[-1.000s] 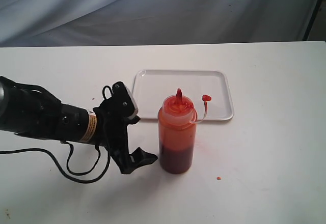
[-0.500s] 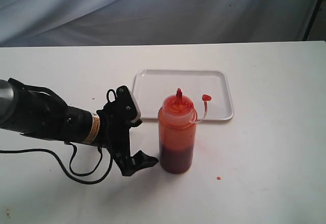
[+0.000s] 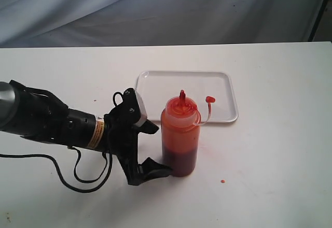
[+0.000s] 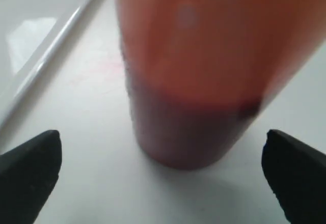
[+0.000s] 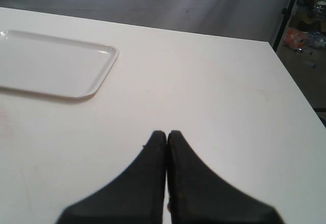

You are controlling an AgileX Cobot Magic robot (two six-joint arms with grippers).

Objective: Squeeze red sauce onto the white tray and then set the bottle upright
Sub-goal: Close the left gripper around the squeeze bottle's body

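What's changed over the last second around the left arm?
The left gripper has moved right toward the bottle, jaws open, now reaching either side of its base without closing. Nothing gripped or released. The bottle stands upright where it was; the white tray is unmoved.

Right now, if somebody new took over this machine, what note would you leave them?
Left gripper: fingers open wide beside the bottle, not gripping it.
Right gripper: fingers shut, holding nothing.
Bottle stands upright on the table by the white tray's near edge, cap off, red sauce inside.
Done: nothing; the tray looks clean.
Left: grip, squeeze sauce onto the tray, stand the bottle upright.
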